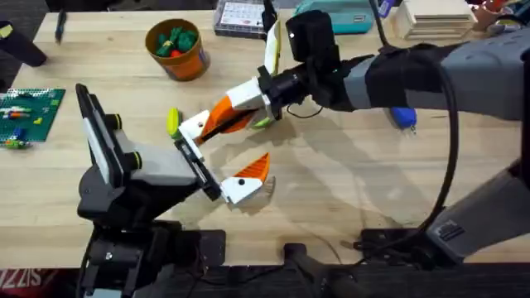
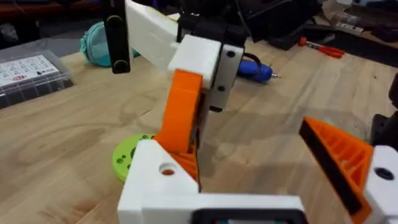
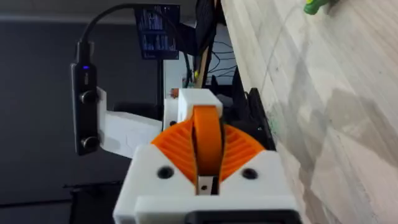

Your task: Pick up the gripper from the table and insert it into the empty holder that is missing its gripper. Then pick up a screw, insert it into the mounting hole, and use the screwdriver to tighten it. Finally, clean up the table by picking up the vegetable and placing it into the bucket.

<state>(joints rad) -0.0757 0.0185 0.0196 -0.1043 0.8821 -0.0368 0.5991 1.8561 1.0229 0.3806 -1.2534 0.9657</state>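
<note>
My right gripper (image 1: 242, 108) reaches in from the right, shut on the orange gripper (image 1: 219, 117). It holds it slanted against the holder (image 1: 191, 132), the white bare finger of my left gripper (image 1: 222, 153), which stands open. The other left finger carries an orange wedge (image 1: 258, 165). In the left wrist view the gripper (image 2: 181, 112) meets the top of the holder (image 2: 155, 186), beside its screw hole. In the right wrist view the ribbed orange pads (image 3: 168, 146) clamp it. The blue screwdriver (image 1: 403, 117) lies under the right arm. A yellow-green bit (image 1: 263, 122), part of a ring disc, peeks out below the right gripper. The orange bucket (image 1: 194, 63) stands at the back.
A green ring disc (image 1: 173, 122) lies just right of the holder. A clear parts box (image 1: 240, 16) and a teal object (image 1: 341, 18) sit along the far edge. A green board (image 1: 29, 116) lies at the left. Bare wood stretches right of the left gripper.
</note>
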